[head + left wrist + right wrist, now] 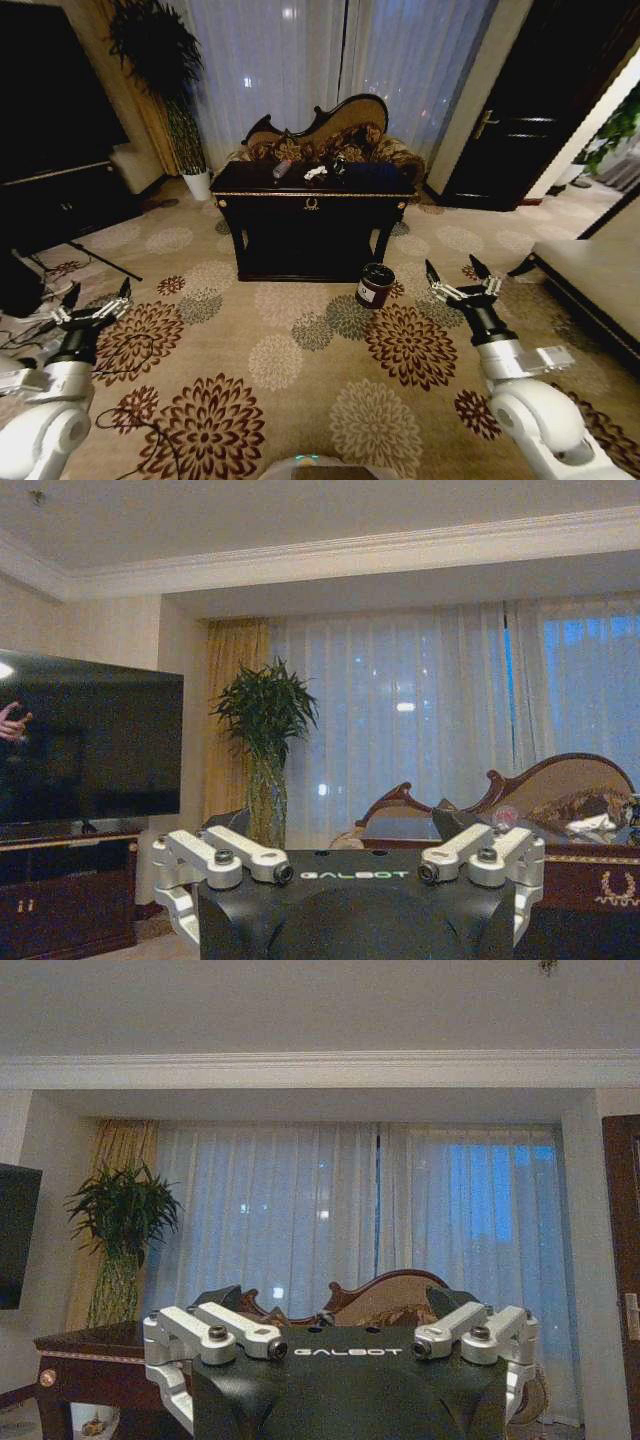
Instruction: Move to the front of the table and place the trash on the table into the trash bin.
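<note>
The glossy black table (310,212) with gold trim stands across the patterned carpet, well ahead of me. Trash lies on its top: a white paper wad (316,172), a clear bottle (282,169) and a small dark item (340,165). The dark trash bin (375,285) with a white label stands on the carpet by the table's front right leg. My left gripper (97,300) is held low at the left, open and empty. My right gripper (458,277) is open and empty too, right of the bin. The left wrist view shows the table's edge (600,875) with a white wad (590,823).
An ornate sofa (330,130) stands behind the table, before white curtains. A tall plant in a white pot (197,183) and a dark TV cabinet (60,195) are at the left, with a stand leg and cables (90,258) on the floor. A low bench (590,275) lies at the right.
</note>
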### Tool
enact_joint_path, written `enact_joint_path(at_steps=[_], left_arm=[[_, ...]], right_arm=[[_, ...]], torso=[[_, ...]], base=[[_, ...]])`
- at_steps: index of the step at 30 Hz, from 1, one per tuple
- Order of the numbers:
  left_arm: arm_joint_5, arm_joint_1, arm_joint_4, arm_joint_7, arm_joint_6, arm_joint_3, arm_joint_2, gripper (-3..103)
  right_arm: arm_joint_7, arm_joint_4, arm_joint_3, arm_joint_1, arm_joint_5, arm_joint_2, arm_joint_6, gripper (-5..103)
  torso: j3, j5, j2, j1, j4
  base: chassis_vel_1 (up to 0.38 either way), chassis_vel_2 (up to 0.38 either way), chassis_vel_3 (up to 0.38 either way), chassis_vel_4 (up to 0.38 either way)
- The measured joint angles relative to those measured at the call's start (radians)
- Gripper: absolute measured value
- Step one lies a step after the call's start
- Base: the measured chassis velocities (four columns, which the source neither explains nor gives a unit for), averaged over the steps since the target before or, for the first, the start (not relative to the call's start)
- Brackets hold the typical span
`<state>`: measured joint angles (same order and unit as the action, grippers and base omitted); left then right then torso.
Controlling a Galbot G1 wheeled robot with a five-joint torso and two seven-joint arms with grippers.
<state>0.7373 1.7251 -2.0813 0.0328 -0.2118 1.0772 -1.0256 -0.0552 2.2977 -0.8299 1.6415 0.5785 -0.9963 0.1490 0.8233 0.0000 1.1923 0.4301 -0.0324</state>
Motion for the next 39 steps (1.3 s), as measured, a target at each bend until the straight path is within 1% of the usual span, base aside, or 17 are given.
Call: enact_joint_path(at_steps=[19, 39], left_arm=[[-0.001, 0.0, 0.0, 0.0, 0.002, -0.001, 0.001, 100], [-0.001, 0.008, -0.004, 0.002, 0.002, -0.001, -0.002, 100]], right_arm=[[0.016, -0.008, 0.001, -0.001, 0.0, -0.003, 0.008, 100], [0.019, -0.009, 0.004, 0.005, 0.002, -0.005, 0.021, 100]], torso=[[0.0, 0.0, 0.0, 0.0, 0.0001], [0.0, 0.0, 0.0, 0.0, 0.0001]], base=[[-0.01, 0.011, 0.008, -0.009], [-0.064, 0.068, 0.065, -0.064]])
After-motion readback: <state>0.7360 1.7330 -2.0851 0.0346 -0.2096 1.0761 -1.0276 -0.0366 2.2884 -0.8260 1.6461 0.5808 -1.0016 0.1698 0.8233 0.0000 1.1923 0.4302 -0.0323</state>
